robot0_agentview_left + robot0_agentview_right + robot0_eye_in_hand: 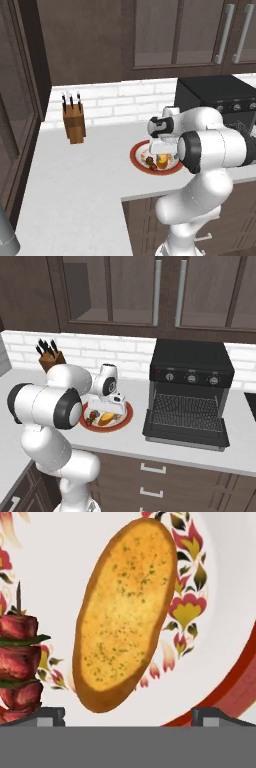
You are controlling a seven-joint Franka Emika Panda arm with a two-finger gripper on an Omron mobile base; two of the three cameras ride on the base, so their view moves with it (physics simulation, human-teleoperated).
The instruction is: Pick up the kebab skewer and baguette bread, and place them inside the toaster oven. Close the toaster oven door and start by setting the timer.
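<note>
1. On the white plate with a red rim and flower pattern point(220, 637), the short golden-orange baguette bread point(125, 612) lies at the centre of the hand view, its long axis running from about 1 o'clock to 7 o'clock.
2. At 9 o'clock from the bread, close beside it but apart, lies the thin kebab skewer of dark red meat chunks and green slices point(19, 662); its lower end is cut off by the frame edge.
3. The two-finger gripper point(129, 716) is spread wide, with nothing between its dark tips, one at 7 o'clock and one at 5 o'clock of the bread's lower end.
4. Judged from this, the step in hand is the first pick, aimed at the bread; neither food item is in the oven yet.
5. The next move likely calls for lowering until the tips straddle the loaf, then closing without nudging the skewer.
6. In the right base view, the black boxy toaster oven point(192, 363) stands at 3 o'clock from the plate, its flat black door point(185, 433) folded down and the wire rack exposed.
7. In both base views the gripper covers part of the plate, so its height above the bread is hard to judge.
</note>
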